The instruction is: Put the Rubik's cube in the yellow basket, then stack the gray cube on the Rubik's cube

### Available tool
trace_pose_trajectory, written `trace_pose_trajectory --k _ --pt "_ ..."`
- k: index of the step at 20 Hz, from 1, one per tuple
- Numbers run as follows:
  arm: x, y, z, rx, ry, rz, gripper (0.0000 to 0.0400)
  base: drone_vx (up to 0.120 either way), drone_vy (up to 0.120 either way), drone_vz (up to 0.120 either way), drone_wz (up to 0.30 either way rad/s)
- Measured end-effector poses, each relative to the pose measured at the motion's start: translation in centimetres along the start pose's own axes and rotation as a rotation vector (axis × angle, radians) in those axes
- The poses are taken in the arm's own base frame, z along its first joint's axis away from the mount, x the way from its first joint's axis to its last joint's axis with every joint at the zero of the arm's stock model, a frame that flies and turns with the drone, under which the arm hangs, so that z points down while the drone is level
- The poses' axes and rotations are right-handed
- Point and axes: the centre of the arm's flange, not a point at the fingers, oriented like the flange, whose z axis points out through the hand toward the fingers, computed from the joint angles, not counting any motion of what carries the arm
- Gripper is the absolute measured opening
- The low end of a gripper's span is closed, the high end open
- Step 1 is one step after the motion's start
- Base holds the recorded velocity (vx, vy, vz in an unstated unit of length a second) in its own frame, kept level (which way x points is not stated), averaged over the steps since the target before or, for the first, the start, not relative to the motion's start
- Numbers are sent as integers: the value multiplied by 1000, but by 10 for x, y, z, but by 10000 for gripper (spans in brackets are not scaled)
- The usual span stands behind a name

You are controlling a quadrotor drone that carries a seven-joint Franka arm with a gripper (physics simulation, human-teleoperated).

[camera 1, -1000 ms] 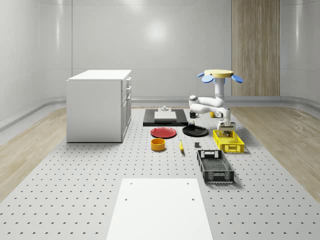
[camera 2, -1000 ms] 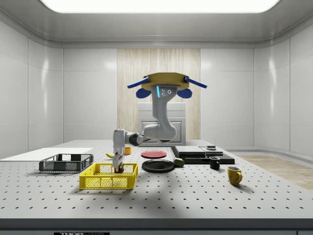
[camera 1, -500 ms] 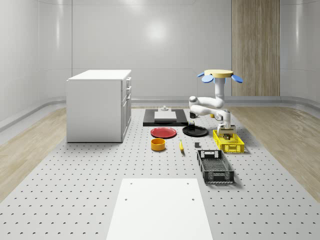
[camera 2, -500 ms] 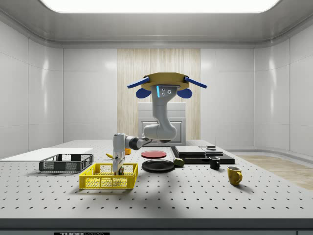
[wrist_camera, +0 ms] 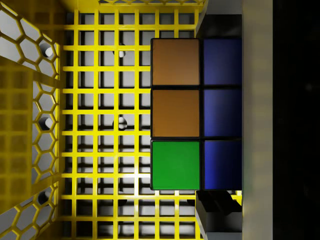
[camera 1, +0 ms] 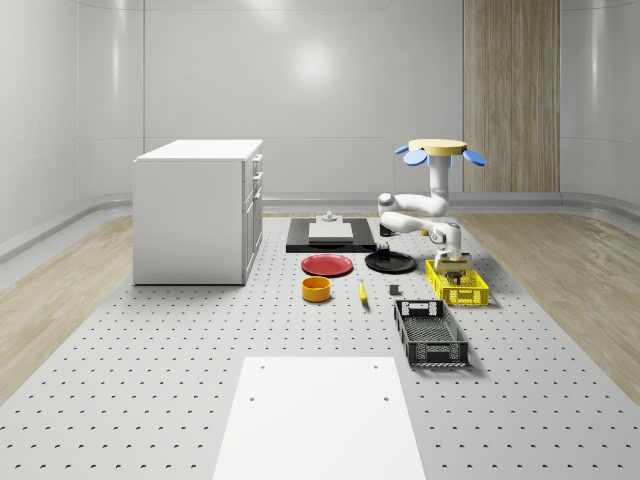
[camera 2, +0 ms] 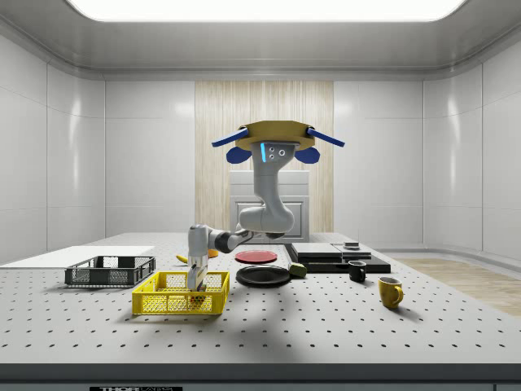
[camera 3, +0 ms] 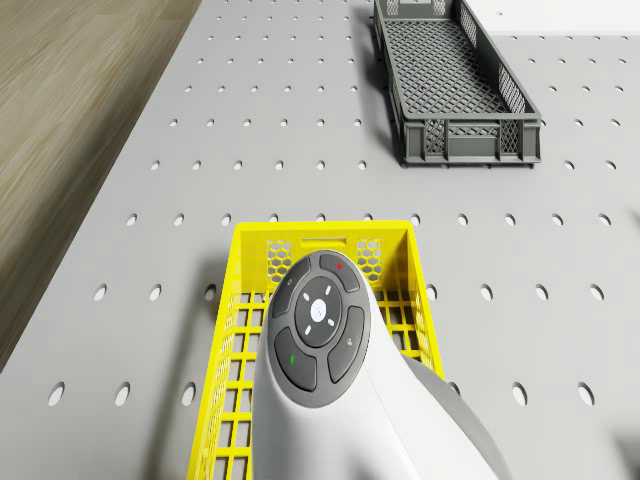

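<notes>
Perforated worktop [camera 1: 150, 400]: your hand [camera 2: 195, 287], clamped on the Rubik's cube [wrist_camera: 196, 114], sits inside the yellow basket [camera 2: 155, 305]; releasing early could tip it.

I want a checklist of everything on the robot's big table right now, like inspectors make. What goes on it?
Surface: gray perforated table with a white sheet lying on it.
Job's things: Rubik's cube is down inside the yellow basket; gray cube: on the table near the yellow basket.
Clutter: dark gray crate, red plate, black plate, orange bowl, yellow mug, black mug.
End effector: the end effector is lowered into the yellow basket at the Rubik's cube.
Cables: nothing seen.
Surroundings: white cabinet, wood wall panel.
</notes>
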Motion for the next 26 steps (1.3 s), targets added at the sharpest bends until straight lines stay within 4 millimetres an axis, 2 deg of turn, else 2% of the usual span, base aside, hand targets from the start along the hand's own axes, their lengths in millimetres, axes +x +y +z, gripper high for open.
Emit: trace_pose_trajectory --k 12,18,26 --pt "0 0 1 0 0 0 399 0 0 0 0" --pt "0 0 1 0 0 0 400 20 0 120 0" --pt "0 0 2 0 0 0 400 120 -120 120 0"
